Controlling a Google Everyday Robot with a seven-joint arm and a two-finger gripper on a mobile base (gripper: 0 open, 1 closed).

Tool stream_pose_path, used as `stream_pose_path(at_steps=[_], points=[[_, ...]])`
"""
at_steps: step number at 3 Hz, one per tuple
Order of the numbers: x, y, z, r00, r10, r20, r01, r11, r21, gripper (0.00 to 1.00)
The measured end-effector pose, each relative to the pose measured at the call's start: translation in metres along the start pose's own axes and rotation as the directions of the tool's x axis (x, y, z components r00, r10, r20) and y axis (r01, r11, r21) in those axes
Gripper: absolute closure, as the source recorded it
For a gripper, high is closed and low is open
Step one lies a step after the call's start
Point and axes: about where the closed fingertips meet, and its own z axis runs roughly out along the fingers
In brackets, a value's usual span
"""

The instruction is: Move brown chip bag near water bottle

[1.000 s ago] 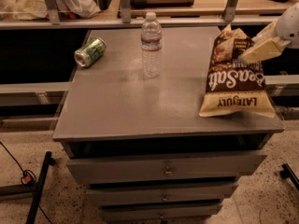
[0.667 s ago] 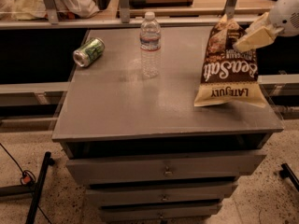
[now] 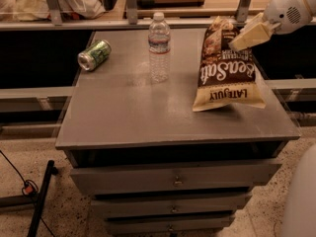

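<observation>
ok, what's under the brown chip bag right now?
Only bare grey cabinet top shows along the bottom edge of the brown chip bag, which is held by the tool at upper right. The patch the bag itself covers can't be seen.

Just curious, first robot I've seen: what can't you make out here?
Camera view:
- The hand, atop the brown chip bag: its arm is cut off by the right edge.
- Bag's upper corner: behind the hand.
- Label on the water bottle: print too small.
- Whether the bag touches the table: unclear.
</observation>
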Motion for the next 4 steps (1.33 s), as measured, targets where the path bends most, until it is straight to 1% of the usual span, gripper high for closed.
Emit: stream_pose_path(at_steps=[1,2,3,4], points=[[-0.009,0.000,0.015,0.997,0.039,0.073,-0.035,0.9977,-0.059,1.00],[-0.016,0.000,0.012,0.984,0.089,0.155,-0.082,0.9953,-0.052,1.00],[-0.019,0.008,0.019,0.964,0.140,0.225,-0.131,0.9900,-0.052,1.00],[-0.020,0.022,0.032,0.952,0.191,0.240,-0.175,0.9808,-0.087,1.00]])
